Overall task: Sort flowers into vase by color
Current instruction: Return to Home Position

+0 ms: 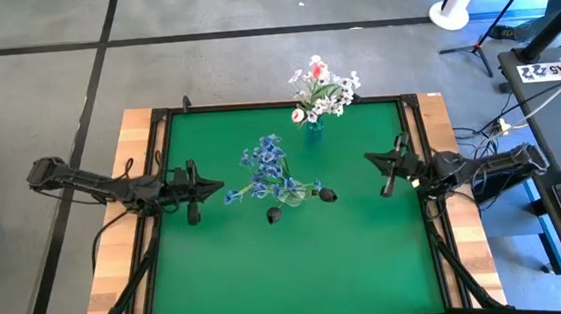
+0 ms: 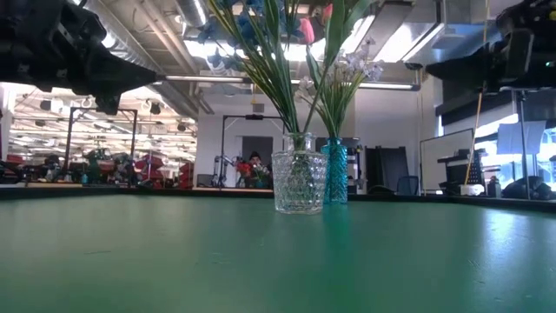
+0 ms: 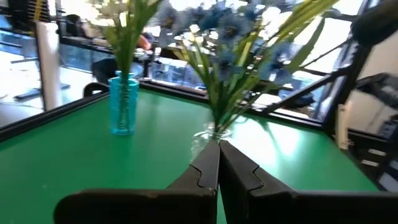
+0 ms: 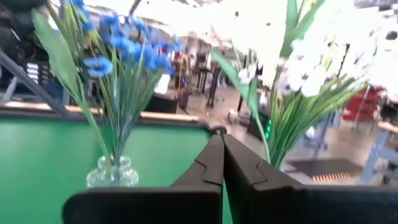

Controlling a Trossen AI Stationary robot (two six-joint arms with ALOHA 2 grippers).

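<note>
Presently the left gripper (image 1: 221, 194) is hovering over the left side of the green table (image 1: 270, 278), empty, with its two dark fingers (image 3: 208, 168) pressing flat against each other and pointing toward the middle of the mat. Just beyond its tip, the clear glass vase (image 2: 297, 183) is standing upright near the table's centre, apart from the gripper. That vase is holding the blue blossoms (image 1: 266, 163), which are spreading toward the left arm, and the near-black tulips (image 1: 273, 216), which are leaning out over its rim on the near side. On the opposite side of the mat the right gripper (image 1: 371, 158) is hanging above the table's right part, likewise empty, its fingers (image 4: 214, 165) clenched together with no gap showing and aiming back at the vases. Farther off, close to the far edge of the table, the blue vase (image 2: 335, 172) is standing upright, well apart from both grippers, carrying the white blossoms (image 1: 331, 93) and a pink tulip (image 1: 319, 71) among green leaves.
</note>
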